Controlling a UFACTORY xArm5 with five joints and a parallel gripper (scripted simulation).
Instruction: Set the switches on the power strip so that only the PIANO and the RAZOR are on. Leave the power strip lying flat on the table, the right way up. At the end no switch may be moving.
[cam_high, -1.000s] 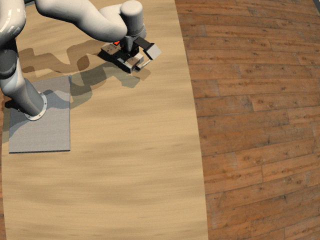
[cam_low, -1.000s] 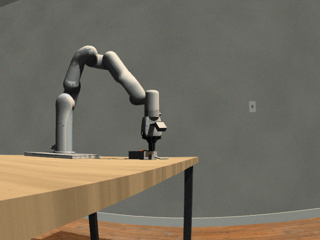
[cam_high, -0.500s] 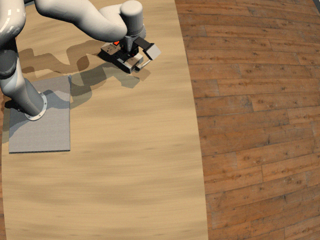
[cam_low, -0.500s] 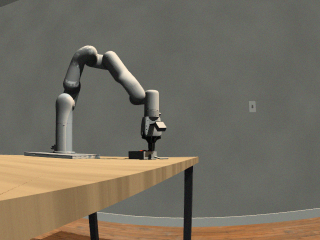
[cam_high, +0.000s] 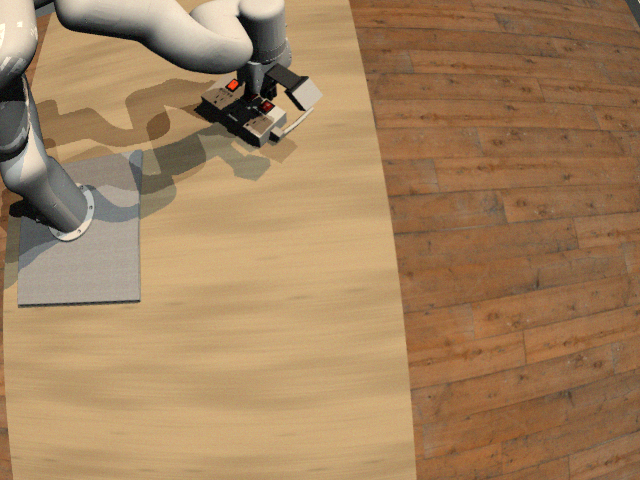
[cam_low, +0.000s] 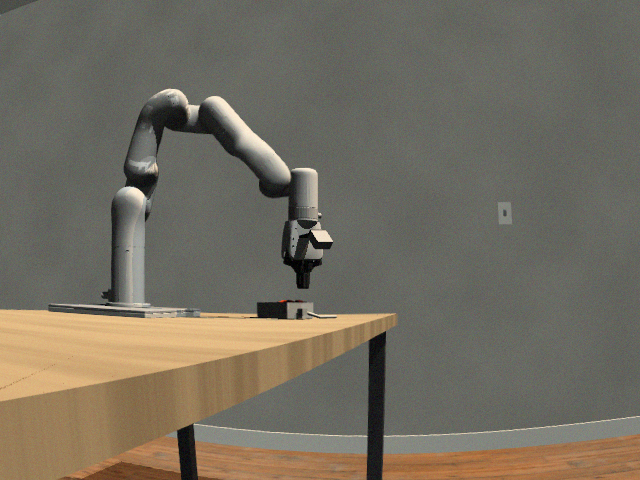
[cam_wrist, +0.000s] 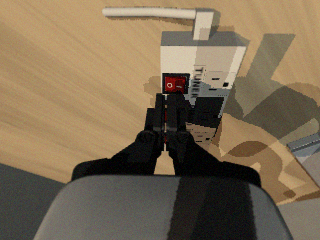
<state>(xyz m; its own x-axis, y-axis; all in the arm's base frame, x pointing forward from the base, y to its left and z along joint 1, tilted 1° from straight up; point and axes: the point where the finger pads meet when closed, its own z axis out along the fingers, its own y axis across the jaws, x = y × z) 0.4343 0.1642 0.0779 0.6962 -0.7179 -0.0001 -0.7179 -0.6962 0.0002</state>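
The gripper (cam_low: 303, 281) was fully closed, fingers pressed together with nothing between them. It touched nothing: the exterior view showed it hanging pointed straight down above the power strip (cam_low: 284, 308), with a visible gap between the fingertips and the strip's top face.

The power strip (cam_high: 242, 110) lay flat on the wooden table (cam_high: 217, 330), right way up, directly beneath the gripper. In the top view it sat in the upper part of the table, well apart from the grey base plate (cam_high: 113, 279) that the arm stood on, and fairly near the table's floor-side edge.

Its long axis ran diagonally in the top view, from upper left to lower right. The lower-right end carried a pale stub of cable (cam_high: 297, 122) that left the end and bent off to the side. In the wrist view the strip (cam_wrist: 215, 60) ran away from the camera, cable end farthest, with the cable (cam_wrist: 150, 13) turning left across the frame.

Two red rocker switches showed in the top view: one near the upper-left end (cam_high: 233, 85), one toward the cable end (cam_high: 266, 106); the arm's wrist hid the stretch between them. In the wrist view one red switch (cam_wrist: 175, 83) sat just beyond the closed fingertips. Labels were too small to read, except for the start of the one beside that switch, "TUN".
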